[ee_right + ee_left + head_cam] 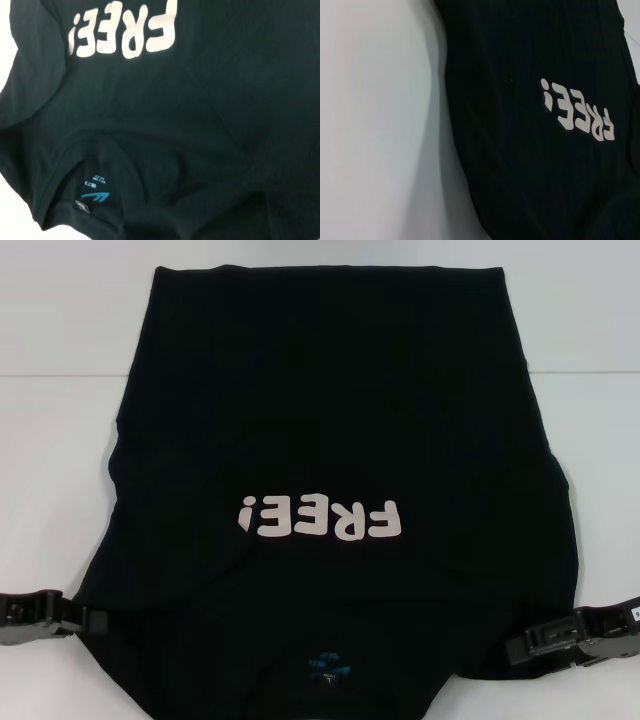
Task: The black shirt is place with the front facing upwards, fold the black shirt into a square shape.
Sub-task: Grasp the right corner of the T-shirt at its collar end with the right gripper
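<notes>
1. One white table [60,440] is bearing everything, and its smooth top is likely giving the cloth little grip, so a one-sided pull could be dragging the whole garment askew.
2. One black shirt [330,420] is lying front up at the middle of that table, collar end toward the robot and hem at the far side, with both sleeves seemingly already tucked in so the outline is running nearly straight.
3. Two grippers are working at the near corners: the left gripper [85,620] is touching the shirt's left edge and the right gripper [520,645] is sitting on its right edge; the left jaws are pinching cloth, but I cannot tell from any view whether the right pair of jaws is spread or pinching cloth.
4. One "FREE!" print [320,520] is reading upside down from the head view; if the two arms are lifting unevenly, the fold line could be crossing it at a slant and spoiling the square.
5. One blue neck label [95,192] is showing inside the collar [60,165]; the fabric around it is wrinkling, and a grasp catching only the top layer could be letting the tucked sleeves slip back out.
6. A weak hold on either corner could be dropping that side mid-fold, leaving a lopsided result.
</notes>
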You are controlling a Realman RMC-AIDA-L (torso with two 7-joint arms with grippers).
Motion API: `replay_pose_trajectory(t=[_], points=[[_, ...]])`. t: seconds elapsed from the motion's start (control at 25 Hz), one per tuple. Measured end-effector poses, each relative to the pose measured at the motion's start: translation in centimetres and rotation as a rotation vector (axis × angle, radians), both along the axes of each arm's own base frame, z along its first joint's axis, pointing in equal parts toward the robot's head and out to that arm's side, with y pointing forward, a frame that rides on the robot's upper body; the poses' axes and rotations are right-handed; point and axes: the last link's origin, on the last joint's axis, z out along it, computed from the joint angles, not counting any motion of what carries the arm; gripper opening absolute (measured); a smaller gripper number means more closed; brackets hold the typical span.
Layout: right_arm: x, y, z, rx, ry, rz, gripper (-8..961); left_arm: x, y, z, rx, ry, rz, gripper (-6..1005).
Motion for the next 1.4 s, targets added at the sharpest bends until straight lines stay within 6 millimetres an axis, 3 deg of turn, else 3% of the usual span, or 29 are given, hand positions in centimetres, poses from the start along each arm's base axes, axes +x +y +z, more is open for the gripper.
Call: replay_pose_trajectory(t=[0.28, 0.4, 0.84, 1.04, 1.4], points=[[-0.04, 0.15, 0.08, -0.001, -0.018, 0.027, 801, 0.08, 0.06, 0.02, 0.005, -0.005, -0.003, 34], [-0.03, 0.14, 0.04, -0.005, -0.023, 0.033, 615, 0.08, 0.07, 0.02, 0.005, -0.005, -0.003, 34], [-0.17, 0.34, 0.31, -0.015, -0.034, 0.037, 373, 0.11, 0.07, 0.02, 0.006, -0.006, -0.008, 33], [-0.24, 0.26, 0.14, -0.029, -0.043, 0.040, 133, 0.11, 0.05, -0.02, 0.004, -0.006, -0.012, 33], [0.08, 0.40, 0.94, -0.013, -0.046, 0.042, 61, 0.11, -0.07, -0.26, -0.002, -0.015, -0.012, 34]])
